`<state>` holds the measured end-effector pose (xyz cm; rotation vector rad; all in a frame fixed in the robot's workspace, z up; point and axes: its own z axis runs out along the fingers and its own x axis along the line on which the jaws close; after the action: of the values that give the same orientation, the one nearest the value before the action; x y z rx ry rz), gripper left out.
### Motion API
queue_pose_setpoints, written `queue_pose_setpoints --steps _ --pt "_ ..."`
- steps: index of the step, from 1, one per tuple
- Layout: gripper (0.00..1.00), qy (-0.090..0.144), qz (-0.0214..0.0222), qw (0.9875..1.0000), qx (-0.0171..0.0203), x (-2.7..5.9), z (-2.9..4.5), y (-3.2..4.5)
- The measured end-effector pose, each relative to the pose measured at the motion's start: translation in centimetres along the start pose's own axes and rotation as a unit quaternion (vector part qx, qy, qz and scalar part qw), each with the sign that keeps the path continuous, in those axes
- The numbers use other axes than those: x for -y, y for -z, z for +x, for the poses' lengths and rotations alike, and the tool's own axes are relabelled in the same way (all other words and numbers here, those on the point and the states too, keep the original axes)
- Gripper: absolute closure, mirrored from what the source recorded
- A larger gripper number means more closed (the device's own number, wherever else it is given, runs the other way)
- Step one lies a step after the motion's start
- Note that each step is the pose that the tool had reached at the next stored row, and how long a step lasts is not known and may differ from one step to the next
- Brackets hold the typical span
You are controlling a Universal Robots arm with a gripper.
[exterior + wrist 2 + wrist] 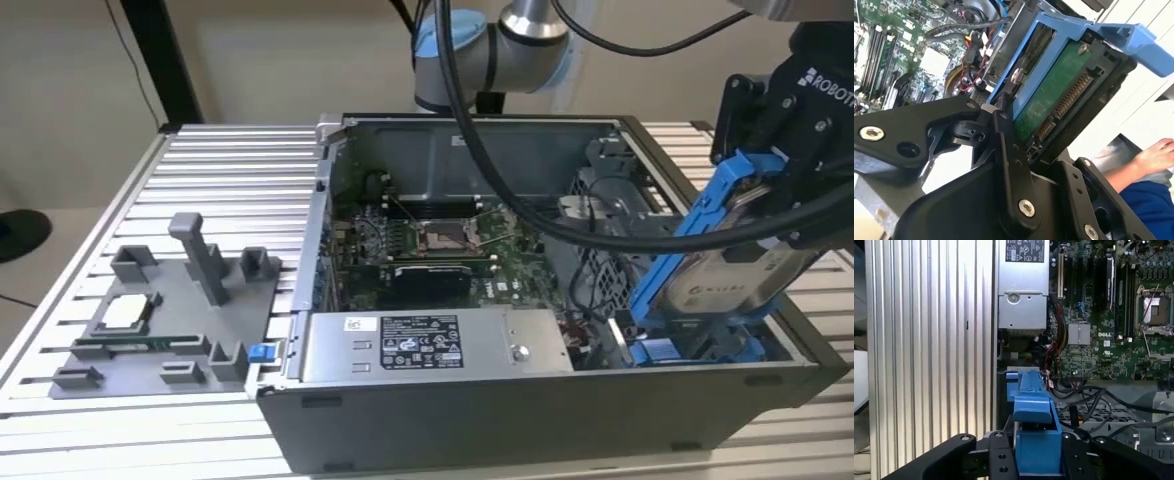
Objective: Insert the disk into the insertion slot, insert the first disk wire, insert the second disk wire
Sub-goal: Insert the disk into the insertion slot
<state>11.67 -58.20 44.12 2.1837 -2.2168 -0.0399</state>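
Disk (727,272), 1 only, pinched btwn 2 fingers (1009,160), tilted over 1 insertion slot (663,352).

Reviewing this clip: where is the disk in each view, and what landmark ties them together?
Exterior view: disk tilted over the case end at the exterior view's right.
Second wrist view: disk close up, green underside showing.
First wrist view: disk end-on, blue frame in the gripper.
Shared landmark: motherboard, behind the disk in both wrist views.
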Motion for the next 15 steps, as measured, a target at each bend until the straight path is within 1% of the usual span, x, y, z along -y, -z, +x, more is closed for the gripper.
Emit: queue_pose_setpoints --steps 2,3,15 --pt "1.0 0.0 0.0 1.0 -0.0001 0.12 -0.02 -0.25" --pt "1.0 0.001 0.0 1.0 -0.0001 0.23 -0.05 -0.58" --pt "1.0 0.001 0.0 1.0 0.0 0.5 -0.31 -2.76"
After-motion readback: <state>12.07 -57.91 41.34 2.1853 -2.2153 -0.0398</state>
